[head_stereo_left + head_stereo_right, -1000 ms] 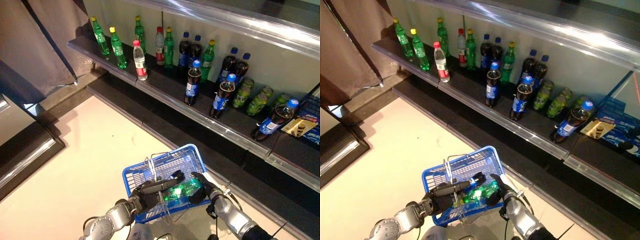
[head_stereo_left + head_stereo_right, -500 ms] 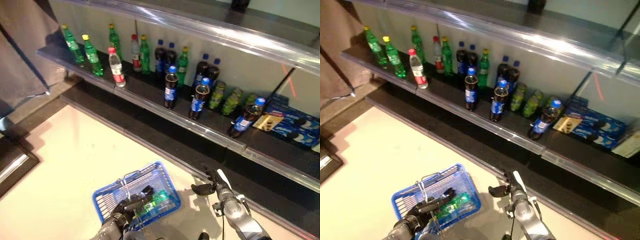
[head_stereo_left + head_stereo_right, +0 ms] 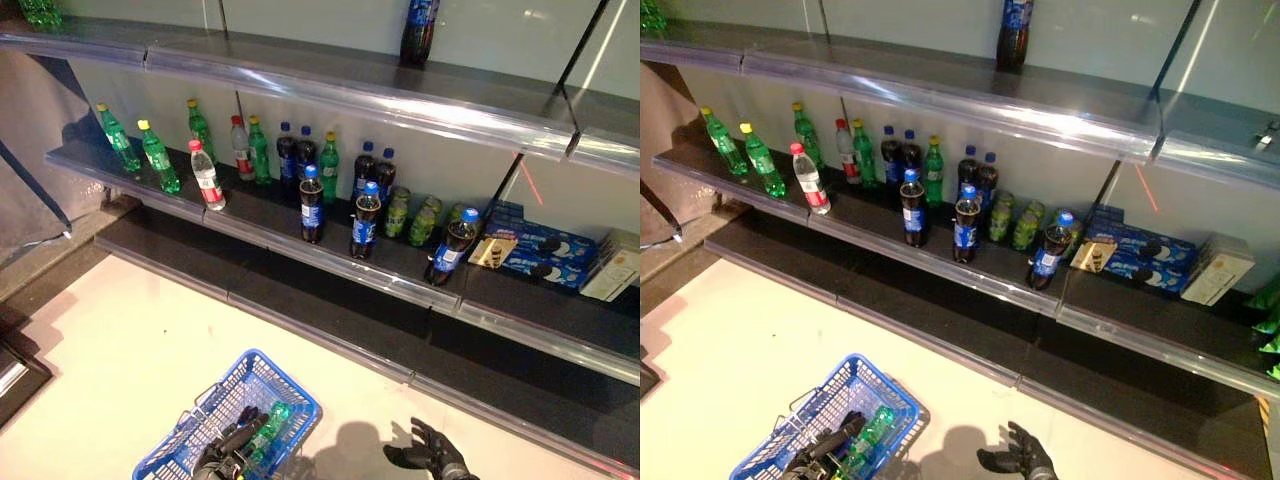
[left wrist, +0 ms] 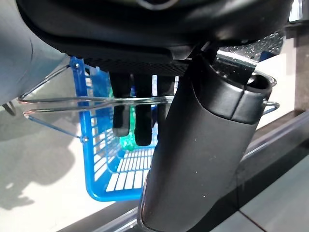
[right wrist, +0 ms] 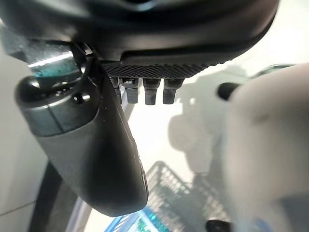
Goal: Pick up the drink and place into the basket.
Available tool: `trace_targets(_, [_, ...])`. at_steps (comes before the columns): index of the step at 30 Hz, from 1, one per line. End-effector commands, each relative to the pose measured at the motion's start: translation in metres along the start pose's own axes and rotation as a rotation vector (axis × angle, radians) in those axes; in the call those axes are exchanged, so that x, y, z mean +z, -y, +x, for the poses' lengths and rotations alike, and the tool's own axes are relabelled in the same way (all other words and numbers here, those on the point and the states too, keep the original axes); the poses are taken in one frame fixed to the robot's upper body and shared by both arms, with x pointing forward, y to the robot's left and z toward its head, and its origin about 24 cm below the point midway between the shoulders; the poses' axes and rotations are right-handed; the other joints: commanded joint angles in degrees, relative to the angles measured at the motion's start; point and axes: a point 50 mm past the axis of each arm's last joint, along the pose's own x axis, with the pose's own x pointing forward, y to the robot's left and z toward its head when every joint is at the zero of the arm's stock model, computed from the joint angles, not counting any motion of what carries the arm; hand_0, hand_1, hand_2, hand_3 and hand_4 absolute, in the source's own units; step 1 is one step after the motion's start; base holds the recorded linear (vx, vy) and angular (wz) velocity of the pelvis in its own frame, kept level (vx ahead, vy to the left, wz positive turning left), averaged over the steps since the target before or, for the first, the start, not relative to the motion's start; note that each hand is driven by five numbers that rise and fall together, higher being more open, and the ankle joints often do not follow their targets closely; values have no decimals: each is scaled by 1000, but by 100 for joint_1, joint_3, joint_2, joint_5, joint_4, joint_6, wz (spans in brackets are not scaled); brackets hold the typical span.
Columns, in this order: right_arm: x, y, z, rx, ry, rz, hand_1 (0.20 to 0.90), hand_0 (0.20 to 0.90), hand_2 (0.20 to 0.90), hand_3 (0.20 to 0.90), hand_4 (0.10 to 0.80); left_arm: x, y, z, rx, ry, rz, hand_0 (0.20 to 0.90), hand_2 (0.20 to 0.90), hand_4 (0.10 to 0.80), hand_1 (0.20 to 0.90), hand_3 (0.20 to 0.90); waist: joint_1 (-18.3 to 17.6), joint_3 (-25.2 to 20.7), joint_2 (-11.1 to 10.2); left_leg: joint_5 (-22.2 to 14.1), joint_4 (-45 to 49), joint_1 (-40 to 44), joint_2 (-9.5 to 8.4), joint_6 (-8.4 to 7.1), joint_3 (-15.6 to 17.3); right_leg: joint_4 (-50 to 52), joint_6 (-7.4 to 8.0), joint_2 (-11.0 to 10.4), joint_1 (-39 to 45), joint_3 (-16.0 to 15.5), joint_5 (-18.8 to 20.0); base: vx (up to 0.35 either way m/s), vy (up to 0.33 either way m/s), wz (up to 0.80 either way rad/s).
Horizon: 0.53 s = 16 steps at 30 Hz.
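A green drink bottle [image 3: 266,429] lies inside the blue wire basket [image 3: 287,397] on the pale floor, at the bottom of the eye views. My left hand [image 3: 224,456] is at the basket's near side. In the left wrist view its fingers [image 4: 127,110] and thumb [image 4: 200,145] are curled round the wire handle [image 4: 87,100], and a bit of the green bottle [image 4: 126,142] shows below them. My right hand [image 3: 431,458] hovers to the right of the basket and apart from it, open, with spread fingers [image 5: 146,90] holding nothing.
Beyond the basket runs a long dark shelf [image 3: 330,262] with green bottles [image 3: 157,158], a red-capped clear bottle [image 3: 206,176], several blue-capped dark bottles [image 3: 311,205] and blue boxes [image 3: 545,252]. An upper shelf [image 3: 350,82] carries one dark bottle [image 3: 417,30]. A dark step [image 3: 300,320] lies below the shelf.
My right hand has drawn back right, out of the basket. The green bottle still lies in the basket. The camera has risen and pulled back.
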Motion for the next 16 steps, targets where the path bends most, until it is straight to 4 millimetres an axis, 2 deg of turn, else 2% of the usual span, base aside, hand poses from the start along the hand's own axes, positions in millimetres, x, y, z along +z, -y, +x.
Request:
trace_targets(1, [32,2,9,17,132,169,900,900,900,900,800,9,-2,0,-39,82,58,300,300,100,300,200,155,74,126,352,-9,-153,126,303,502,282,-281,-125,34,76,-81,20,10,-13])
trace_targets(6, [13,6,11,-4,63,263,900,900,900,900,800,2,-3,2,-41,50,58,300,300,100,300,200,119,28,163,328,-9,-109,120,304,512,306,-295,-110,44,131,-109,11,10,-5])
trace_targets(16, [11,3,13,10,36,259,900,900,900,900,800,-2,-1,3,-39,37,43,300,300,100,300,200,89,-6,185,300,-9,-72,103,312,504,356,-299,-110,33,177,-153,-3,3,-2])
